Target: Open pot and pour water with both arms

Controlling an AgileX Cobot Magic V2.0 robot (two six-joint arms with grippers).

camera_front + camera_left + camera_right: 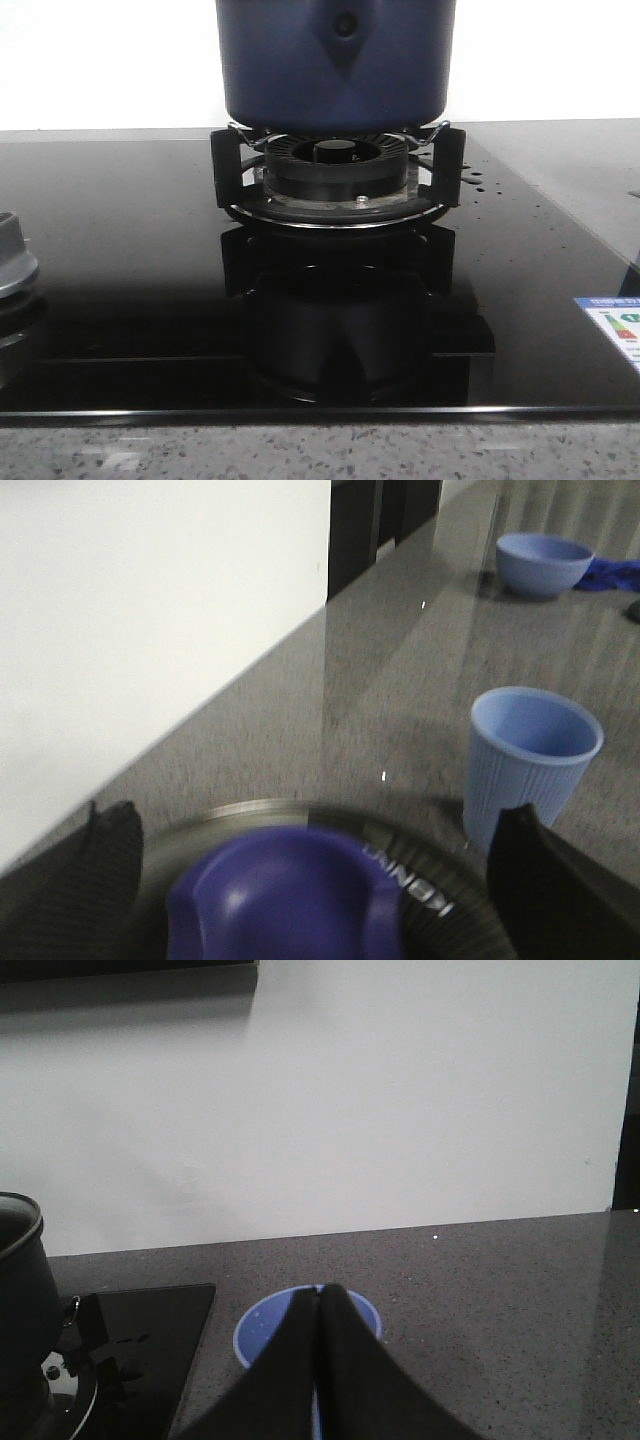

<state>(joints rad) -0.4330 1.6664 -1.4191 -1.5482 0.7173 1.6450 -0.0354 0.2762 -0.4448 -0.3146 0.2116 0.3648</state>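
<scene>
The dark navy pot (335,60) stands on the black burner ring (335,178), and only its lower part is in the front view. Its rim (20,1222) shows at the edge of the right wrist view. A glass lid (250,810) with a blue knob (285,900) lies blurred beneath my left gripper (315,825), which is open with a finger well out on either side of the knob. I cannot tell what the lid rests on. My right gripper (320,1292) is shut on nothing, over a light-blue cup (262,1335) on the grey counter.
The cup (535,750) stands beside the lid. A blue bowl (543,562) and a blue cloth (612,575) lie farther along the counter. The glossy black hob (120,250) has a grey knob (12,255) at its left and a label (615,325) at its right. A white wall is behind.
</scene>
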